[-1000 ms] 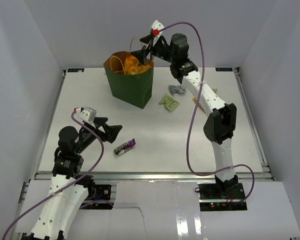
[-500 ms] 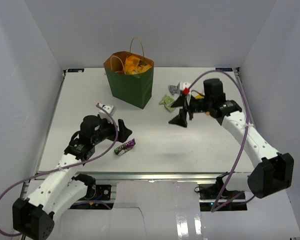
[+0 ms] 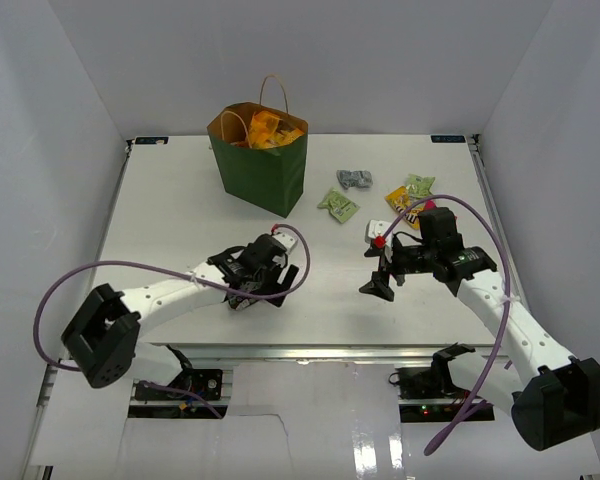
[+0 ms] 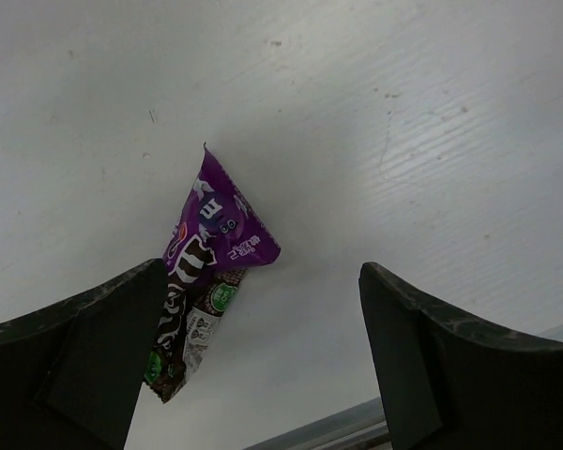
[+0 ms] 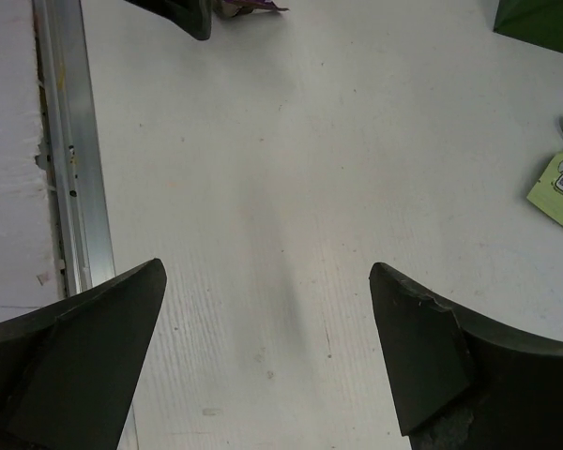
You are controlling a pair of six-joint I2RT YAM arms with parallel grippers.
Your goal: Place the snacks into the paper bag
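We saw the left gripper (image 4: 261,281) down low over the white table (image 3: 170,210), near the front edge. Its two fingers stood wide apart and held nothing. The purple bar (image 4: 211,248) lay flat on the table between them, much closer to one finger than to the other. We could not tell if it touched that finger.

The right gripper (image 3: 381,276) was over a bare bit of table on the right side. Its fingers were wide apart too, and nothing was between them.

The paper bag (image 3: 265,180) stood upright at the back of the table, well apart from both grippers. We could see an orange bag (image 3: 265,128) poking up inside it.

At least five snacks lay on the table to the right of the paper bag. There was a grey wrapper (image 3: 354,179), with a light-green wrapper (image 3: 338,205) just in front of it. Further right lay a second light-green wrapper (image 3: 418,185), with a yellow packet (image 3: 401,204) and a partly hidden pink-red snack right beside it.
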